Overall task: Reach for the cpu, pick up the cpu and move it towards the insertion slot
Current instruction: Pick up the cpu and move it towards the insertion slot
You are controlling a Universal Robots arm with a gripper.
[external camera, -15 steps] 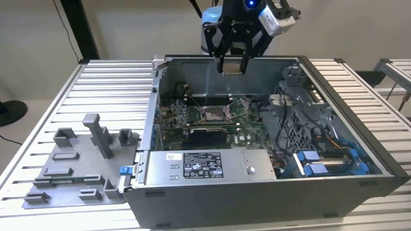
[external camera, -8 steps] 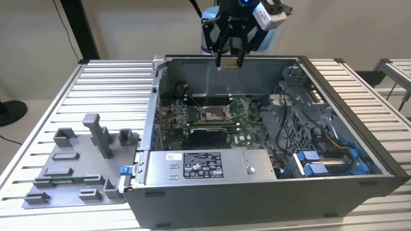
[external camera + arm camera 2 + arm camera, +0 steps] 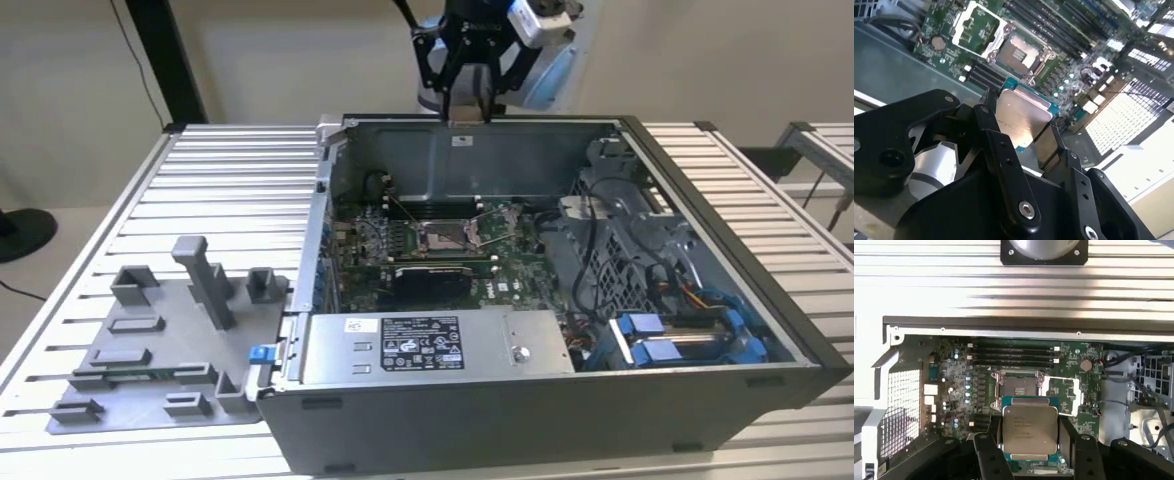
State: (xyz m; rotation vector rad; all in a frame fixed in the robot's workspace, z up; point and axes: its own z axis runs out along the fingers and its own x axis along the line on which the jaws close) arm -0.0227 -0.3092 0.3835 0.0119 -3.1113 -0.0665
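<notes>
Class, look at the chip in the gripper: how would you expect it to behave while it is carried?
The chip looks thin, flat and rigid, so it probably won't bend. Its smooth metal face could be slippery, and the gripper clamps it only by opposite edges, so it might tilt. It seems light for its size, though likely fragile.

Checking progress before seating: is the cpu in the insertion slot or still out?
Out. The cpu sits gripped between the jaws, above the empty insertion slot.

Open PC case (image 3: 534, 400) on slatted table (image 3: 227, 170), grey blocks (image 3: 160, 340) beside.
</notes>
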